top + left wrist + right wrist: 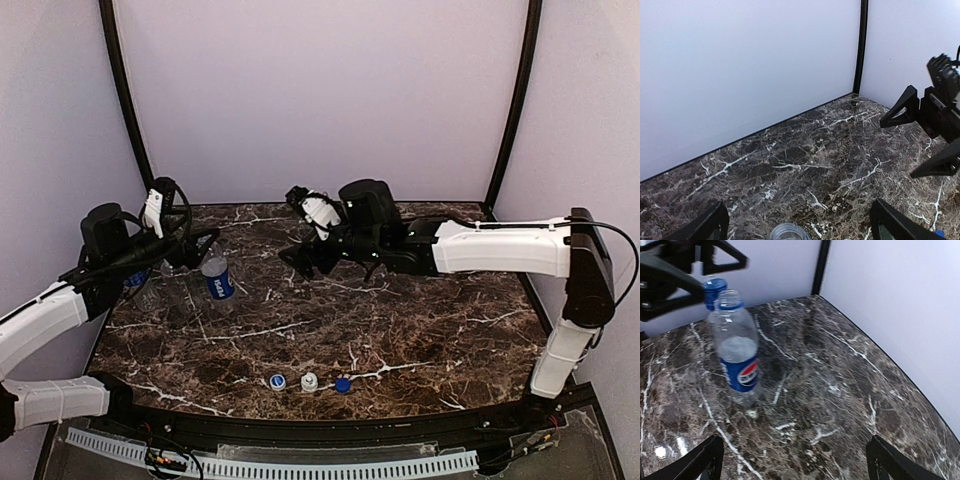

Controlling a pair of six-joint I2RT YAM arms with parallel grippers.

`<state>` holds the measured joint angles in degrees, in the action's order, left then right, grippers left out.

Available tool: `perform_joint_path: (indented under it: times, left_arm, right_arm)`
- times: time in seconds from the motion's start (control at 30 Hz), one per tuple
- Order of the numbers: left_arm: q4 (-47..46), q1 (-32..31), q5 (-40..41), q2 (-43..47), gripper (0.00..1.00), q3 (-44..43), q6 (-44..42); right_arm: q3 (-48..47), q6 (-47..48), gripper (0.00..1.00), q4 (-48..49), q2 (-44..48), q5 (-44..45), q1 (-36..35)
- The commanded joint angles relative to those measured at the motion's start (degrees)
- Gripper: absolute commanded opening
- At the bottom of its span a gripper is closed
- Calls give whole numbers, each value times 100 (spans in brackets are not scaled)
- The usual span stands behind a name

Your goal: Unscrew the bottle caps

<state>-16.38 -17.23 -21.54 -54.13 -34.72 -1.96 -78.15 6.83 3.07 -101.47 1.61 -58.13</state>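
Note:
Three caps lie in a row near the table's front edge: a blue cap with a white top [277, 381], a white cap [309, 381] and a plain blue cap [343, 384]. The Pepsi bottle [217, 280] stands uncapped at the left, also in the right wrist view [737, 360]. Two more clear bottles stand left of it, one with a blue band [137, 282] and one unlabelled [182, 290], partly hidden by my left arm. My left gripper [200, 245] is open above the bottles, with an open bottle mouth [788, 232] just below it. My right gripper [295, 265] is open and empty, right of the Pepsi bottle.
The dark marble table [400, 320] is ringed by pale walls with black corner posts [512, 100]. My right gripper's fingers [905, 107] show at the right of the left wrist view. My left gripper's fingers [720, 255] hang over the bottles in the right wrist view.

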Motion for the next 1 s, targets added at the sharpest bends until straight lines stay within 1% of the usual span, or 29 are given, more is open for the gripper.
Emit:
perform_joint_path:
  times: [0.0, 0.07, 0.13, 0.2, 0.33, 0.4, 0.43, 0.47, 0.5, 0.6, 0.73, 0.8, 0.87, 0.97]
  left_arm:
    - [210, 25, 421, 650, 99, -335, -171]
    - [486, 84, 568, 932, 99, -352, -111]
    - [754, 291, 572, 1207, 99, -296, 105]
    - [937, 605, 559, 1499, 99, -108, 458]
    - [1260, 1426, 774, 2142, 99, 399, 655]
    - [1523, 1657, 905, 2429, 99, 592, 412]
    - [1814, 1681, 1064, 2519, 99, 693, 94]
    - [1959, 1832, 1196, 2670, 99, 742, -40]
    - [2230, 1870, 1532, 2741, 99, 823, -228]
    - [2728, 1950, 1960, 2997, 99, 970, -526]
    - [3065, 2110, 1621, 3342, 99, 1353, -679]
    - [3090, 2223, 1037, 3460, 99, 1457, -676]
    - [3029, 2344, 794, 3559, 99, 1541, -716]
    - [2858, 2467, 801, 3700, 99, 1807, -734]
  right_arm:
    - [441, -855, 99, -255, 792, 874, 628]
    - [730, -1115, 99, -496, 1162, 1043, 974]
    - [1098, -1352, 99, -709, 1654, 1172, 1281]
    - [1626, -1515, 99, -811, 2164, 1356, 1557]
    - [2621, -1997, 99, -1174, 3267, 1731, 2152]
    - [3162, -2177, 99, -1277, 3894, 1912, 2450]
    - [3444, -2219, 99, -1326, 4225, 2027, 2555]
    - [3719, -2242, 99, -1330, 4562, 2151, 2637]
    - [3988, -2235, 99, -1335, 4934, 2270, 2686]
    - [4724, -2079, 99, -1295, 5995, 2642, 2734]
    - [5554, -1822, 99, -1128, 7267, 2894, 2769]
    - [5931, -1720, 99, -1029, 7830, 2923, 2775]
    - [6275, -1760, 99, -949, 8415, 3073, 2776]
    - [6664, -2097, 99, -922, 8921, 3619, 2778]
